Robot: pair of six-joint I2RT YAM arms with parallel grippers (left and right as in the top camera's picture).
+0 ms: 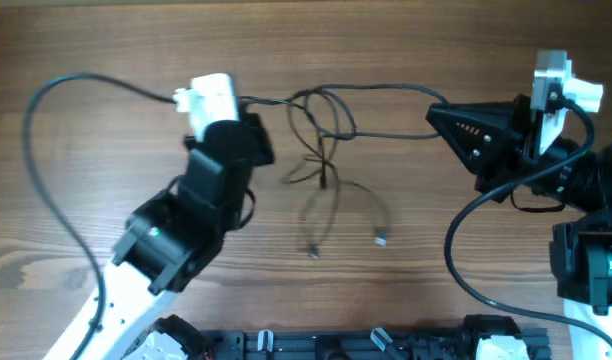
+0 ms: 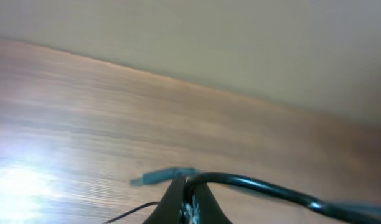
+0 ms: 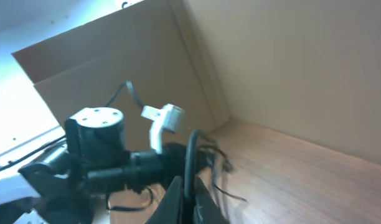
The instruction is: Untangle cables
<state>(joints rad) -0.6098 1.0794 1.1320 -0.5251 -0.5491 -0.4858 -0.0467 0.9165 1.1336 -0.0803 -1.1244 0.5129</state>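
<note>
Several thin black cables point(image 1: 322, 125) hang tangled in the air over the middle of the wooden table, with two loose plug ends point(image 1: 382, 238) trailing toward the front. My left gripper point(image 1: 252, 112) sits at the tangle's left side. In the left wrist view it point(image 2: 188, 184) is shut on a black cable point(image 2: 271, 188), and a metallic plug point(image 2: 160, 177) pokes out just past the fingers. My right gripper point(image 1: 433, 114) is at the tangle's right side, shut on a cable strand point(image 1: 386, 88). The right wrist view shows that cable point(image 3: 190, 155) rising from between its closed jaws point(image 3: 187, 190).
A thick black robot cable point(image 1: 31, 150) loops across the left of the table, and another point(image 1: 452, 250) curves by the right arm. A black rack point(image 1: 336, 345) runs along the front edge. A brown cardboard wall point(image 3: 116, 56) stands behind the left arm point(image 3: 94, 155).
</note>
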